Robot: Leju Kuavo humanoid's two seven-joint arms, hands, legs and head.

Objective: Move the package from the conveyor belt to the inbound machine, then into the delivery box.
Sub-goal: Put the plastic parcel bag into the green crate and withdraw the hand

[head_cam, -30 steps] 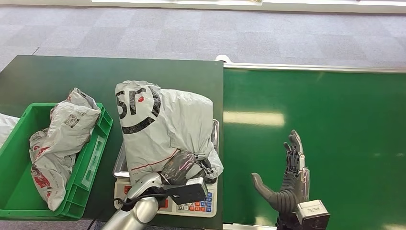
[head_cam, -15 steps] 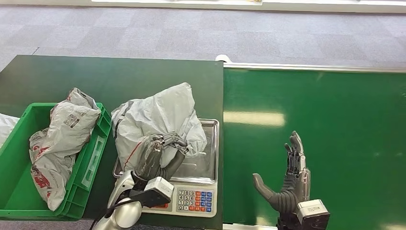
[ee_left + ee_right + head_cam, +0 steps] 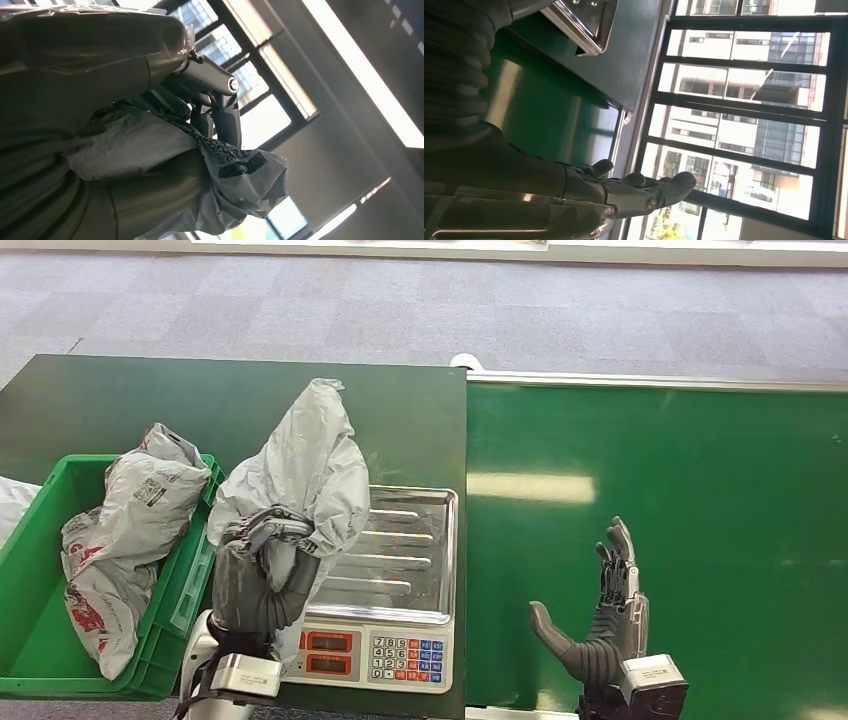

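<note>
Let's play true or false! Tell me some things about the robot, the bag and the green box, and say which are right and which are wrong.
1. The left robot hand holds a grey bag. True.
2. The grey bag lies flat on the scale's metal tray. False: it is lifted up, and the tray is bare.
3. The green box already has a bag in it. True.
4. The right robot hand holds a parcel. False: it is open and holds nothing, above the green belt.
5. The scale has buttons on its front. True.
</note>
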